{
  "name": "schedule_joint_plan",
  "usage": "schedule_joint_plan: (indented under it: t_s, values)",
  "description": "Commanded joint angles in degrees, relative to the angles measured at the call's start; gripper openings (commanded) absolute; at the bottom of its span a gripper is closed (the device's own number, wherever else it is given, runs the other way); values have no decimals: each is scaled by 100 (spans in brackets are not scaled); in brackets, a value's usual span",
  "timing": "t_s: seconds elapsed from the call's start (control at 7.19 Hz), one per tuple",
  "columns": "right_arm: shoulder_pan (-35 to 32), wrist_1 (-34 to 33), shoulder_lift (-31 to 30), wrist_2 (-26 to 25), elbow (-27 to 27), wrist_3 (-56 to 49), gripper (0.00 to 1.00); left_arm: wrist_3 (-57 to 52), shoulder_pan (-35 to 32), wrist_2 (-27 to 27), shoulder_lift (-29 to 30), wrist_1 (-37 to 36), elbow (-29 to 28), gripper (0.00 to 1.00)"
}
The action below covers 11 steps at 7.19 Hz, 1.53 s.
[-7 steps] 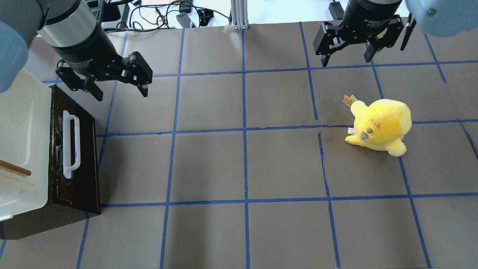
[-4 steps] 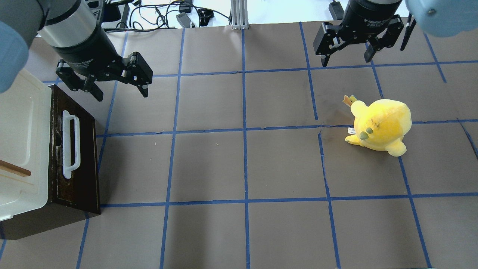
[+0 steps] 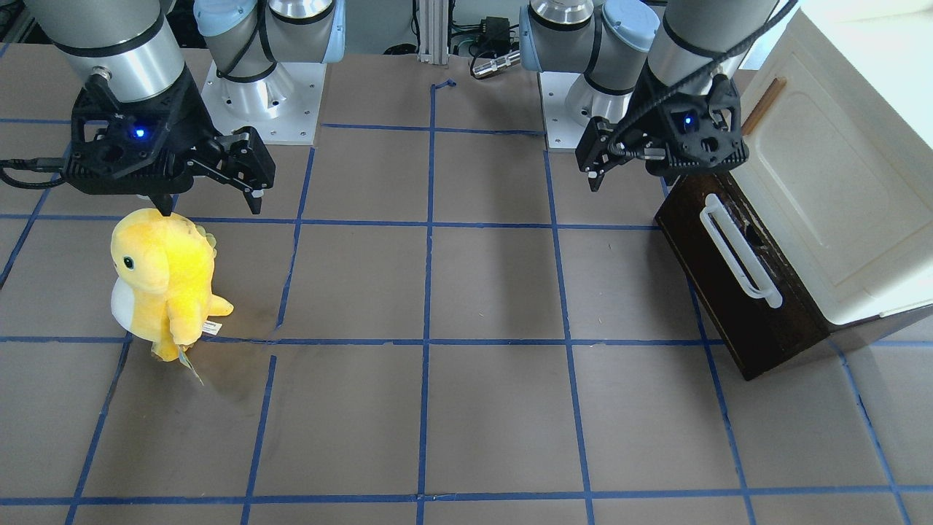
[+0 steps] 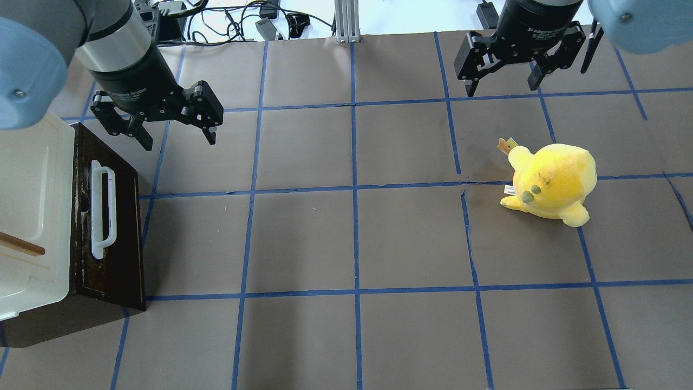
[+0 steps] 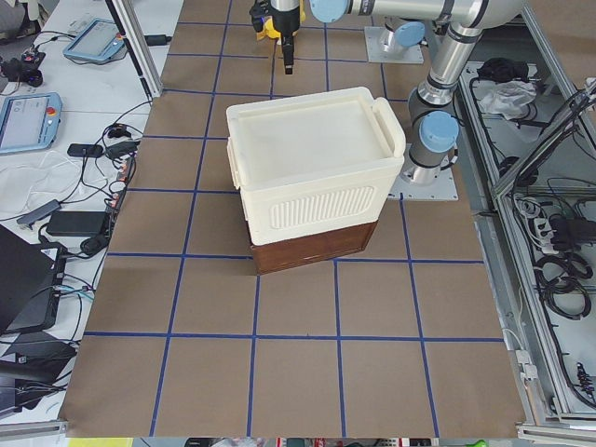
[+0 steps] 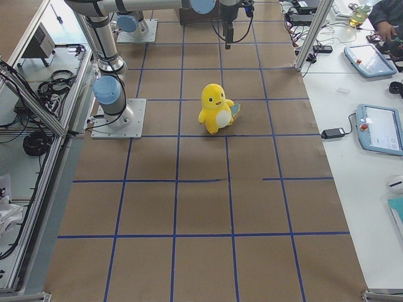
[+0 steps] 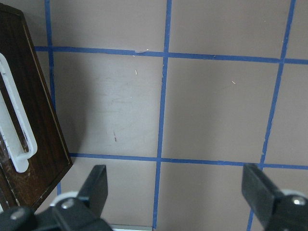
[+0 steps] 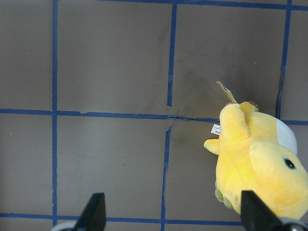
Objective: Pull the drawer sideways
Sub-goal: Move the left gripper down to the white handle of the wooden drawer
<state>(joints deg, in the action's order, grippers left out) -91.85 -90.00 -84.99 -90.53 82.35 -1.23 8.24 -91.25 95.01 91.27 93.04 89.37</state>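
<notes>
The drawer [image 4: 122, 238] has a dark brown front and a long white bar handle [image 4: 103, 208]. It sits shut under a cream cabinet at the table's left edge. It also shows in the front view [image 3: 729, 306] and in the left wrist view [image 7: 41, 120]. My left gripper [image 4: 178, 141] is open and empty. It hovers just behind the drawer front's far corner, apart from the handle. It also shows in the front view [image 3: 630, 175] and the left wrist view [image 7: 175, 185]. My right gripper [image 4: 502, 89] is open and empty at the far right.
The cream cabinet [image 4: 32, 206] with a small brown wooden handle [image 4: 21, 245] stands over the drawer. A yellow plush toy [image 4: 552, 184] stands on the right half, under the right gripper in the front view [image 3: 164, 277]. Blue tape lines cross the brown table.
My left arm has shifted slightly to the right near the drawer's far corner, gripper still open. The right arm, drawer and plush toy have not moved.
</notes>
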Motion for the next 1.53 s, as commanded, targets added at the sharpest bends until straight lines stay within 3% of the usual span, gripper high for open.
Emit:
schedule_joint_plan:
  t_s: [0.0, 0.14, 0.28, 0.56, 0.7, 1.11, 1.39]
  values:
    - [0, 0, 0, 0, 0, -9, 100, 564, -77, 720, 486, -424, 98, 100]
    - [0, 0, 0, 0, 0, 0, 100, 983, -173, 755, 706, -548, 116, 100]
    - [0, 0, 0, -9, 0, 0, 100, 1631, -470, 1190, 978, -611, 125, 100]
    - [0, 0, 0, 0, 0, 0, 100, 1979, -631, 2760, 1471, -673, 255, 100]
    - [0, 0, 0, -9, 0, 0, 100, 2015, -666, 3099, 1595, -647, 291, 100]
    - [0, 0, 0, -9, 0, 0, 100, 2630, -640, 3654, 1903, -506, 914, 100]
    - [0, 0, 0, 0, 0, 0, 100, 2665, -622, 3682, 1886, -173, 907, 100]
